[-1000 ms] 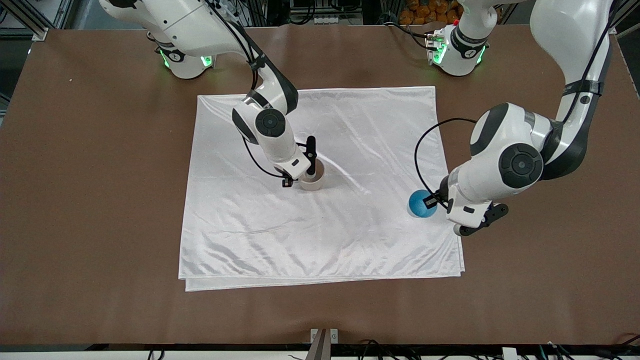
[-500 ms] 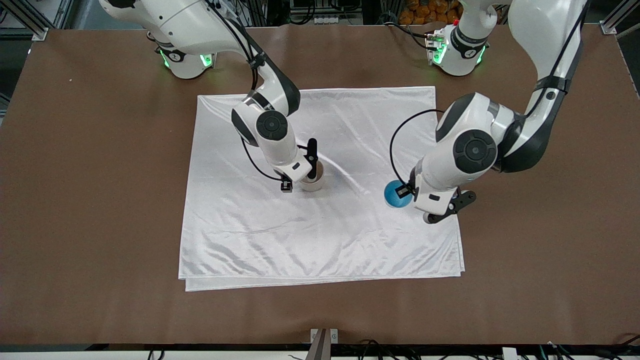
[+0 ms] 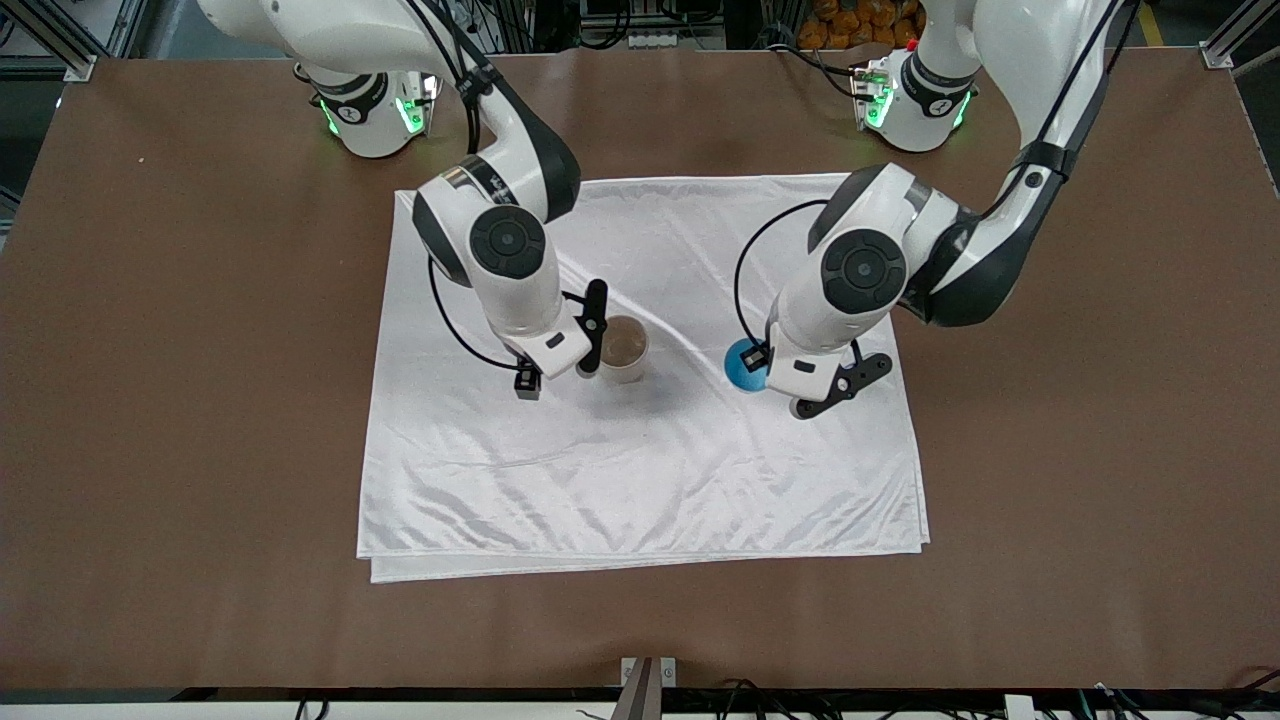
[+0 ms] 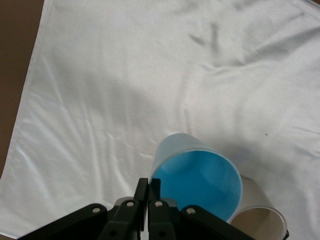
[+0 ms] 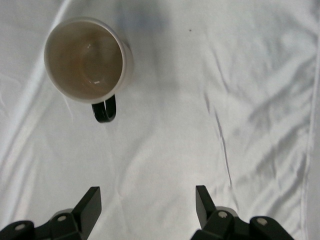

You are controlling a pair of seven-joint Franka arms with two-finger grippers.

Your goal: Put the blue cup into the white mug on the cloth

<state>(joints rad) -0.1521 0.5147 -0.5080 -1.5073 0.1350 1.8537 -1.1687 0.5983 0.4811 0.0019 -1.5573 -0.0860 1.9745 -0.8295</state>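
Note:
The white mug [image 3: 625,348] stands upright on the cloth [image 3: 640,480], pale inside, its black handle [image 5: 105,110] showing in the right wrist view. My right gripper [image 3: 560,372] is open beside the mug, toward the right arm's end, with nothing between its fingers [image 5: 92,200]. My left gripper [image 3: 755,360] is shut on the rim of the blue cup [image 3: 745,365] and holds it over the cloth, a short way from the mug toward the left arm's end. In the left wrist view the blue cup [image 4: 200,175] is tilted, with the white mug [image 4: 260,212] just past it.
The cloth [image 4: 100,75] is wrinkled and covers the middle of the brown table [image 3: 1100,500]. Both arm bases [image 3: 370,110] stand along the table's edge farthest from the front camera.
My right gripper opened, let go of the mug and drew back toward the right arm's end. My left arm carried the blue cup across the cloth toward the mug.

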